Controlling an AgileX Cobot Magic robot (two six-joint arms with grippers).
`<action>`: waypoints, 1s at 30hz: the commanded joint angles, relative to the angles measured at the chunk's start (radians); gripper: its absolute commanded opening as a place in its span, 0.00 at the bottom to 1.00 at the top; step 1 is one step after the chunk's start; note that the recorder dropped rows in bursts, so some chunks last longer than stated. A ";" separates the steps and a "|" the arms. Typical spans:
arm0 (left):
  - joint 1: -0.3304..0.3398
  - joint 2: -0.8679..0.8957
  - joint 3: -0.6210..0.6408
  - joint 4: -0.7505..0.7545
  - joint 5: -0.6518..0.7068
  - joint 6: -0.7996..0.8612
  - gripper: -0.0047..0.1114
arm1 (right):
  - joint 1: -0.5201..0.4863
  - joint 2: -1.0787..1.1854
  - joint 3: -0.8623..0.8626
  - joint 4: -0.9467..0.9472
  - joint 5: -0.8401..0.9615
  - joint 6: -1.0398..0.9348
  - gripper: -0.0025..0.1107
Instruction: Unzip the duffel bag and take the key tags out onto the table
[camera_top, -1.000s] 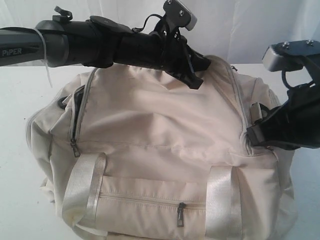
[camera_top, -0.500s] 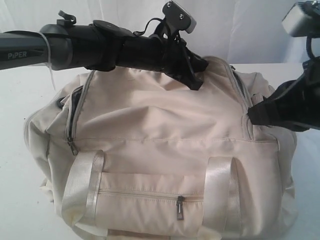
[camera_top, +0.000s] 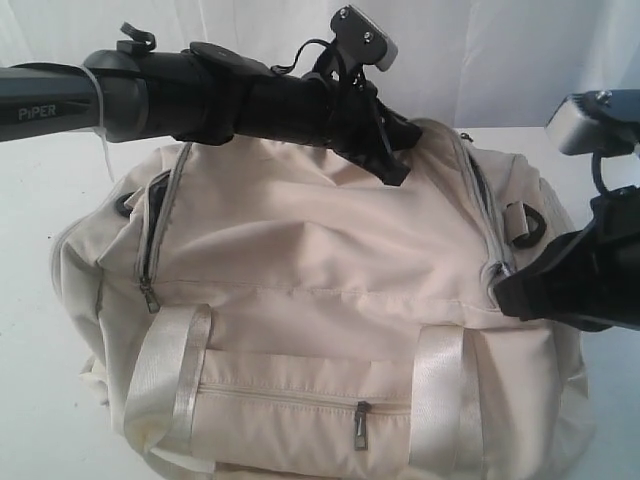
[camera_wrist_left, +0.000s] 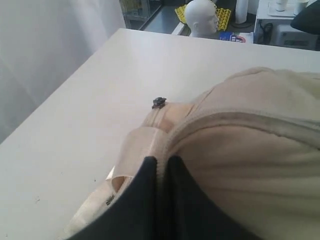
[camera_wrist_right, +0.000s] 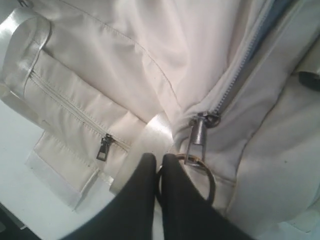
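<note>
Exterior view: right gripper (camera_top: 508, 290) (narrow, pinching the pull ring (camera_wrist_right: 200, 162)) sits at the near end of the zipper (camera_top: 487, 225), track running toward 11 o'clock over the duffel bag (camera_top: 300, 260).

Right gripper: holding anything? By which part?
Yes: the right gripper is shut on the metal ring hanging from the main zipper pull of the duffel bag.

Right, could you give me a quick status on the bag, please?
Left gripper shut on bag top. Right gripper shut on zip pull. Zip partly open at that end. Key tags not in view; no obstruction seen.
</note>
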 joint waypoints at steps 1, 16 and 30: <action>0.033 0.005 -0.006 -0.023 -0.141 -0.006 0.04 | 0.001 -0.016 0.037 0.008 0.149 -0.004 0.02; 0.033 -0.070 -0.006 0.299 0.155 -0.242 0.27 | 0.001 -0.072 -0.093 -0.074 -0.067 0.027 0.56; 0.033 -0.215 -0.006 0.828 0.595 -0.696 0.48 | 0.001 -0.072 -0.093 -0.156 -0.250 -0.045 0.56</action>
